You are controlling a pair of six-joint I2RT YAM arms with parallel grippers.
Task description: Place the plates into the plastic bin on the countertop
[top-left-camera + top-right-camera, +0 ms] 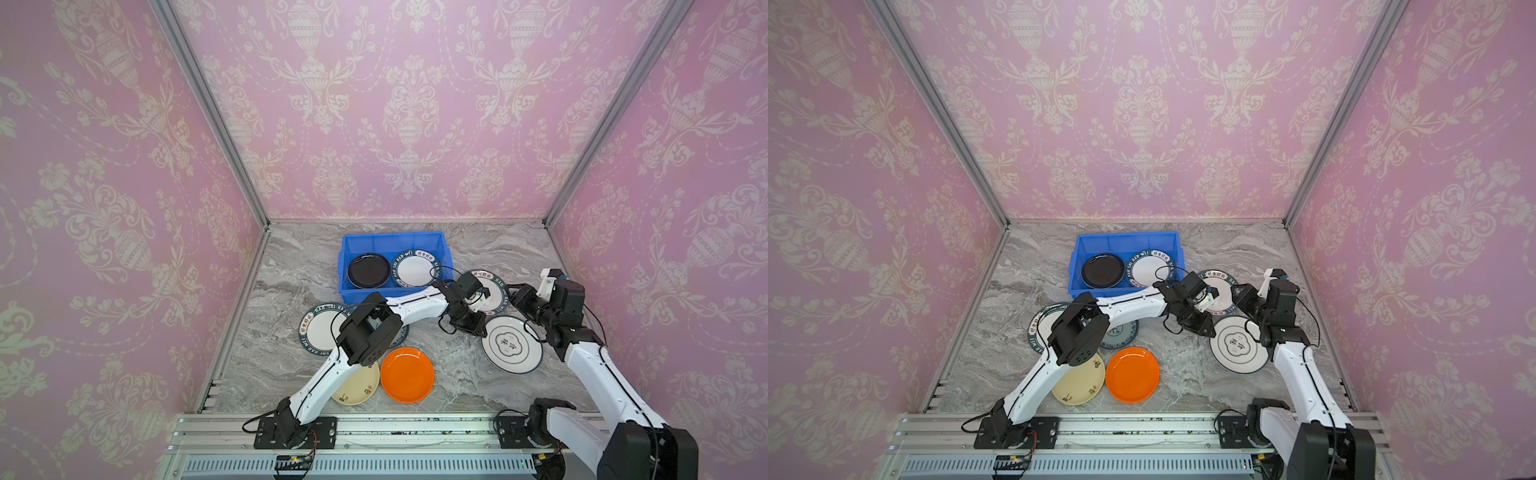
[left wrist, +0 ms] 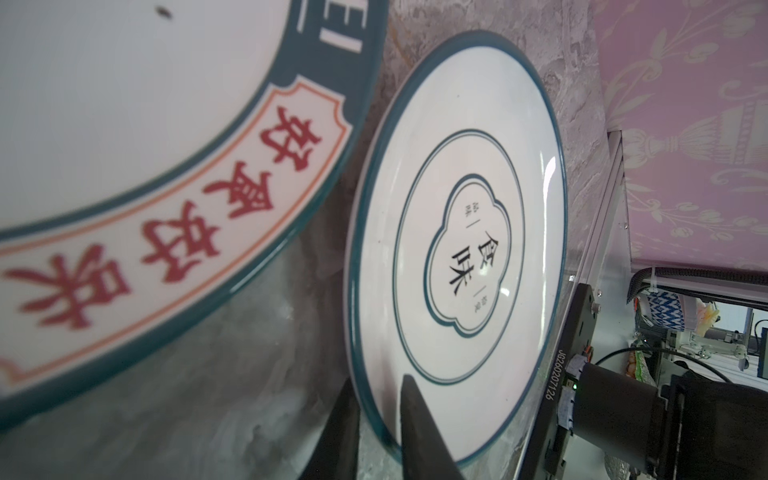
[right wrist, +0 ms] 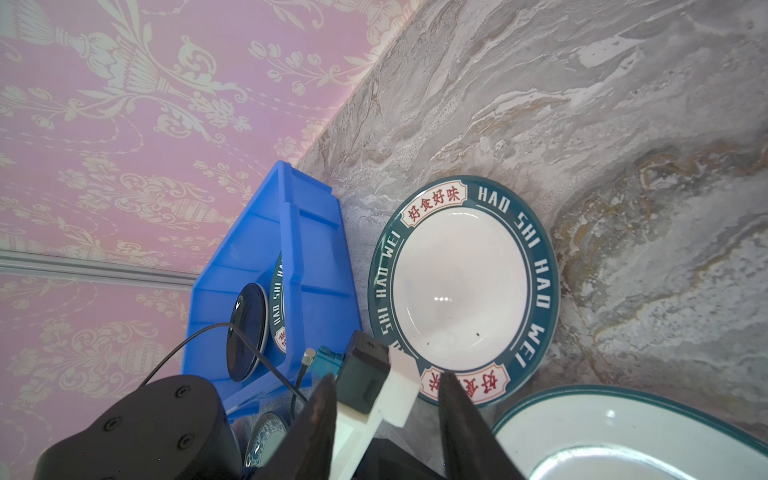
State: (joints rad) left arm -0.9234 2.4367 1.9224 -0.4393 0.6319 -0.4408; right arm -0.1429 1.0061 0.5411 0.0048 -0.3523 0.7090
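The left jaws are closing around the rim of the white ringed plate (image 2: 457,249), one finger over its face and one outside the edge (the plate lies on the desk (image 1: 457,374)). The right jaws hang released and empty near the lettered plate (image 3: 461,291), which lies just beside the blue plastic bin (image 1: 432,239). Inside the bin lie a black plate (image 1: 368,270) and a second lettered plate (image 1: 415,269). An orange plate (image 1: 407,375) and a cream plate (image 1: 361,388) lie out front.
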